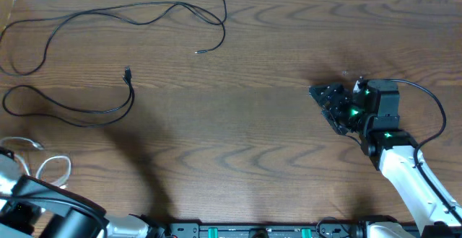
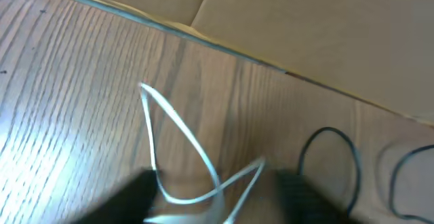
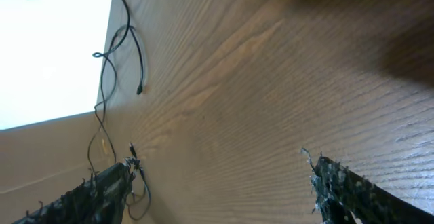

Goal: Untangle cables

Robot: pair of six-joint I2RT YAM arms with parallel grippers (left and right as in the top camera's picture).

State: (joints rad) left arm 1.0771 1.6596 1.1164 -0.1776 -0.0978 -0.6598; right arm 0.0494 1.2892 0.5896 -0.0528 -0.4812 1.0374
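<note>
Wood-grain brown, the worktop (image 1: 253,122) carries all three cables on your left half. The longer black cable (image 1: 108,11) sweeps across the far-left part, looping at the left rim. One plug lies at the far edge and the other a little nearer the robot. The shorter black cable (image 1: 72,115) lies closer in as a flat loop with its plug end turned away from the robot, apart from the longer one. The white cable (image 1: 54,167) sits in the near-left corner just beside your left arm (image 1: 43,209), apart from both black cords. In the left wrist view the left jaws are blurred but stand apart, with the white cable (image 2: 180,125) looping between them; you cannot tell whether they touch it. Your right arm (image 1: 404,166) is well off to the right, its jaws spread wide and holding nothing.
</note>
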